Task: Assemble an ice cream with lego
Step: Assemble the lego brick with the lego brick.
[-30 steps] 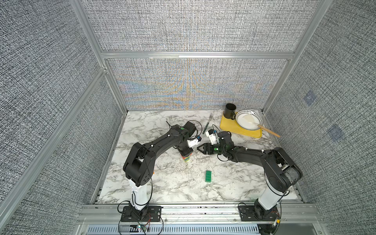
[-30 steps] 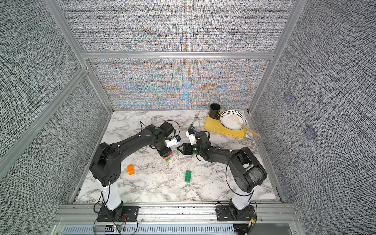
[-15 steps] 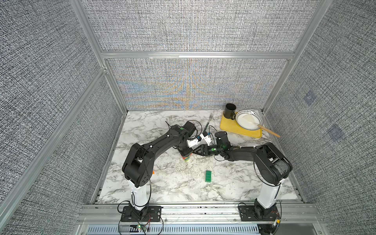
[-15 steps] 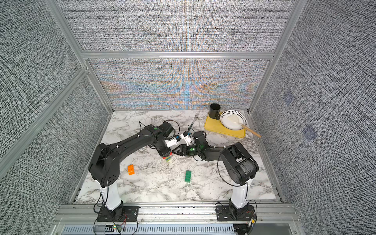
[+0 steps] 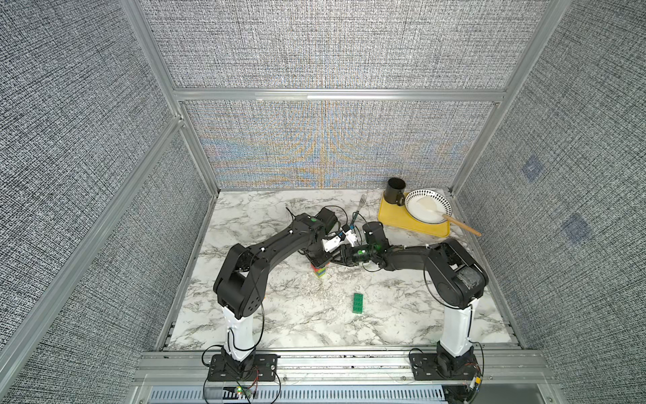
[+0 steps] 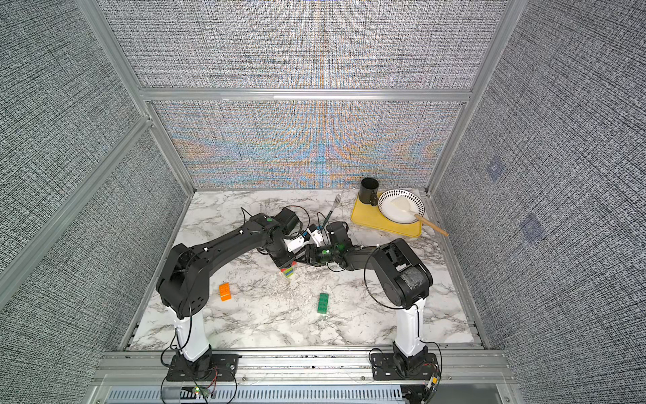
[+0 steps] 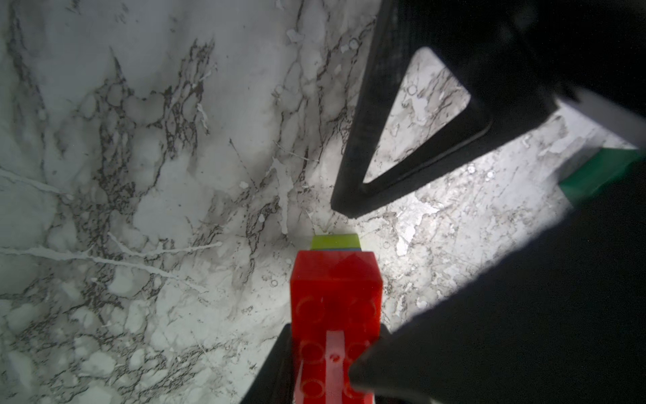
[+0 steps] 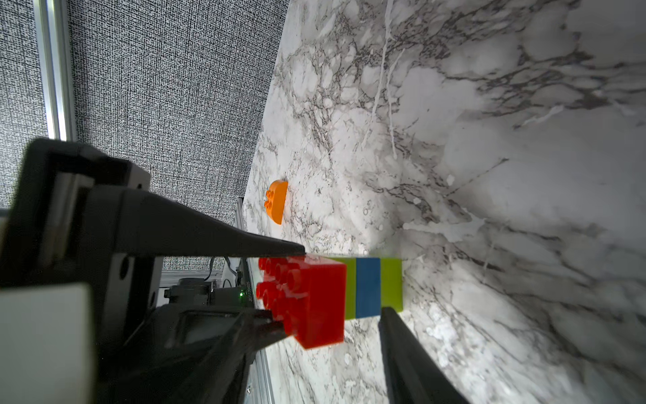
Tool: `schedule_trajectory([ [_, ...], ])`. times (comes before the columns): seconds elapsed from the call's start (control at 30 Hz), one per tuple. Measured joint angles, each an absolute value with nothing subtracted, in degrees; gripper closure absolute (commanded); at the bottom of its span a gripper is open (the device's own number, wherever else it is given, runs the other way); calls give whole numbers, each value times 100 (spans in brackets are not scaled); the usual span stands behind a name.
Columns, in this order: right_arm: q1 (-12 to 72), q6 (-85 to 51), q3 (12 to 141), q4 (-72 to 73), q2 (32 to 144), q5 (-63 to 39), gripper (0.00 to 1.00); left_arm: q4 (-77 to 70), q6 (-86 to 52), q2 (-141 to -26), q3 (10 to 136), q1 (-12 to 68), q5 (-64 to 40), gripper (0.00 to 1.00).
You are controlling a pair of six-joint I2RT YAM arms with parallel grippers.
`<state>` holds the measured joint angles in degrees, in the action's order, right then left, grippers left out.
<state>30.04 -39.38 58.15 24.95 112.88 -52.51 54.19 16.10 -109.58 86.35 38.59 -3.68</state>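
The ice cream is a short stack [image 5: 321, 273] standing mid-table: a red lego brick [image 8: 307, 300] on a lime-blue-lime stem [image 8: 367, 286]. My left gripper [image 7: 332, 344] reaches down from above and is shut on the red brick's long sides. My right gripper [image 5: 337, 259] comes in from the right, rolled on its side and open. One of its fingers [image 8: 412, 363] is beside the stem's base, the other over the red brick's studs. A dark green brick [image 5: 358, 303] lies in front of the stack. An orange rounded brick [image 6: 225, 292] lies to the front left.
A yellow tray [image 5: 395, 218] at the back right carries a black cup [image 5: 395, 190] and a patterned plate [image 5: 430, 206] with a wooden-handled spatula [image 5: 461, 225]. A fork [image 5: 360, 204] lies beside the tray. Mesh walls close in three sides.
My right gripper has slid left up to the stack and its jaws have narrowed. The left gripper and the red brick have stayed put.
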Motion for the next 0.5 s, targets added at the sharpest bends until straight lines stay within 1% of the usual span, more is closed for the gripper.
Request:
schedule_trajectory([
  [0.33, 3022, -3861, 5957, 2279, 11404, -5236, 45, 5533, 1387, -11052, 8733, 3865, -303, 98],
  [0.5, 3041, -3841, 5959, 2279, 11439, -5240, 49, 5487, 1389, -11032, 8626, 3885, -314, 98],
])
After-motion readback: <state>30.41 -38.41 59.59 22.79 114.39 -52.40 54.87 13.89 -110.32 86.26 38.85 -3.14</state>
